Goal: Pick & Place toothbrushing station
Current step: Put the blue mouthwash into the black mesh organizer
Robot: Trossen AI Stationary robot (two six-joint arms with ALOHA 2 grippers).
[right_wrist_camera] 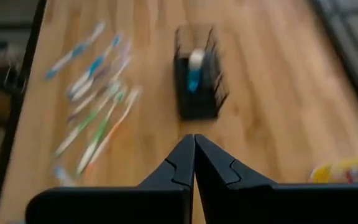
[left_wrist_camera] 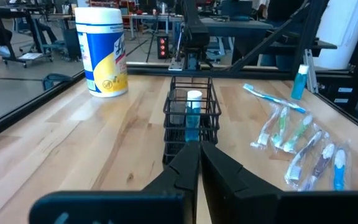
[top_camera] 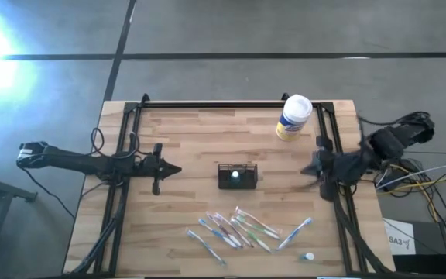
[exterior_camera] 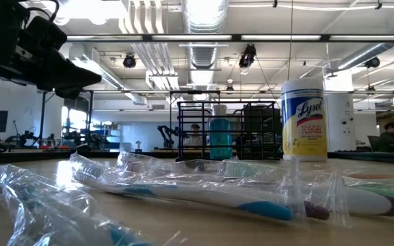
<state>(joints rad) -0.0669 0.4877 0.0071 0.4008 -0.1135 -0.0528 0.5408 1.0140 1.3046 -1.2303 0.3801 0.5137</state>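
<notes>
The toothbrushing station (top_camera: 238,176) is a small black wire holder standing on its base at the table's middle, with a white-capped blue tube inside. It also shows in the low view (exterior_camera: 228,130), the left wrist view (left_wrist_camera: 190,121) and the right wrist view (right_wrist_camera: 197,78). My left gripper (top_camera: 176,170) is shut and empty, left of the station. My right gripper (top_camera: 303,170) is shut and empty, right of the station and above the table.
A white-and-yellow wipes canister (top_camera: 293,117) stands at the far right of the table. Several wrapped toothbrushes (top_camera: 238,229) lie near the table's near edge, with a small tube (top_camera: 307,256) at the near right. Black frame rails (top_camera: 223,105) run along the table's edges.
</notes>
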